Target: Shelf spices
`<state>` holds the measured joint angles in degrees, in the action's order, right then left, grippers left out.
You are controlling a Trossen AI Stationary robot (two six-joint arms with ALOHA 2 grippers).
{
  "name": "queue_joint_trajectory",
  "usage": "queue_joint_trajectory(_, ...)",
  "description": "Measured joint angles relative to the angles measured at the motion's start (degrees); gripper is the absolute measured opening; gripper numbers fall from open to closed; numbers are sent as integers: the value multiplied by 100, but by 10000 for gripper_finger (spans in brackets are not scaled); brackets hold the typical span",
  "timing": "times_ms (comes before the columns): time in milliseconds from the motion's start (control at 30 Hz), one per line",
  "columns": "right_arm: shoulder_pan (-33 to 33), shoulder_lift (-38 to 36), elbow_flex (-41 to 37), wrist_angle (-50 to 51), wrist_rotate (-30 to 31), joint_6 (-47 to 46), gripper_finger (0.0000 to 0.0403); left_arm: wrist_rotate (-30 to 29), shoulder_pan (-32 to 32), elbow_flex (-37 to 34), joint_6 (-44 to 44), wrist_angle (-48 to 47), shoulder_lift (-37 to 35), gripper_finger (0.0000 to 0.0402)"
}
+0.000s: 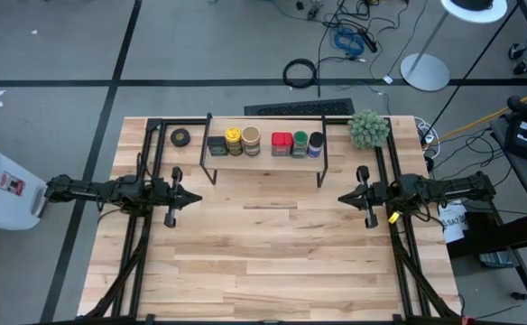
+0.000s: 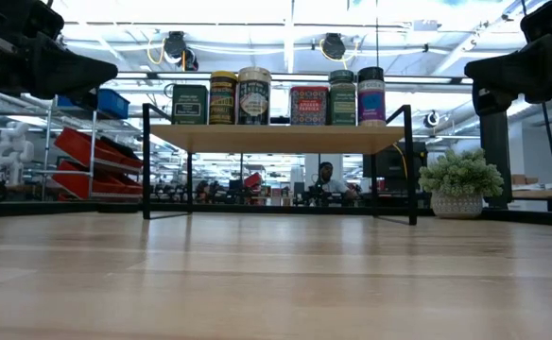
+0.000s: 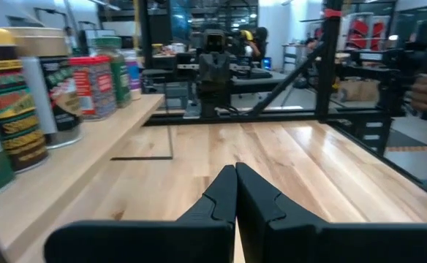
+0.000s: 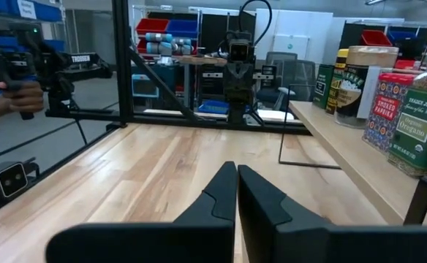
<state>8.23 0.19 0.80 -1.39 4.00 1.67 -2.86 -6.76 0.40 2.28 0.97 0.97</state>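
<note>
All six spices stand in a row on the shelf [image 1: 263, 158] at the far middle of the table [image 1: 272, 262]: dark boxy tin [image 1: 217, 145], yellow-lidded jar [image 1: 234, 141], tan-lidded jar [image 1: 251, 140], then a small gap, red square tin [image 1: 281, 143], green-lidded jar [image 1: 300, 143] and blue-lidded jar [image 1: 316, 144]. Left gripper [image 1: 194, 199] waits at the left side, fingers pressed together, holding nothing. Right gripper [image 1: 344, 199] mirrors it at the right, likewise closed and empty. A black tape roll [image 1: 181, 137] lies left of the shelf; a green plant ball [image 1: 369, 128] sits right of it.
</note>
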Motion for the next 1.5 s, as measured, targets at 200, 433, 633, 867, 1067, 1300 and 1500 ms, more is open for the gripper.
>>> queue_joint_trajectory(200, 0, 0, 0, 0, 12, -30, 0, 38, 0, 0, 24, -8, 1, 4)
queue_joint_trajectory(433, 0, 0, 0, 0, 14, -4, 0, 44, 1, 0, 106, -13, 2, 4)
queue_joint_trajectory(633, 0, 0, 0, -2, 16, 3, 0, 49, 1, 0, -39, -15, 2, 4)
queue_joint_trajectory(867, 0, 0, 0, -2, 19, 5, 0, 55, 2, -2, -42, -6, 2, 4)
queue_joint_trajectory(1067, 1, 0, -2, -3, 21, 5, 0, 66, 1, -4, -40, 11, 2, 4)
queue_joint_trajectory(1300, 1, 0, -2, -4, 21, 7, 0, 66, 0, -4, -42, 14, 2, 4)
queue_joint_trajectory(1500, 0, 0, -2, -4, 21, 5, 0, 65, 1, -4, -39, 16, 2, 20)
